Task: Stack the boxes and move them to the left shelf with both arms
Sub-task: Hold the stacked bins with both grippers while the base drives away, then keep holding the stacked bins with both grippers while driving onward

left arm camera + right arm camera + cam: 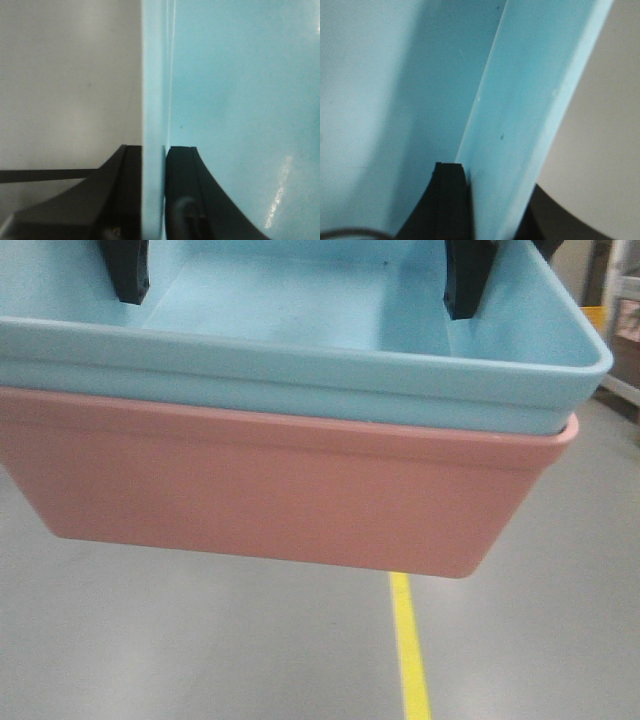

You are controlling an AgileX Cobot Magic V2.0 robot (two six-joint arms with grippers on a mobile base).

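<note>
Together, a light blue rectangular plastic tub [300, 370] and a salmon pink rectangular plastic tub [270, 490] hang stacked above a smooth grey floor [150, 640].

The blue tub sits nested inside the pink one, its rolled rim just above the pink rim. In the front view only floor shows beneath the pink base, and a yellow painted line [408, 650] runs along the floor below its right corner. The left gripper [153, 155] is closed on the blue tub's left wall, with one flat black finger [125, 190] pressing the outside and the other the inside. The right gripper [492, 195] clamps the right wall likewise: its inner finger [451, 195] lies flat against the blue plastic, and the outer one is only partly in view past the rim.
</note>
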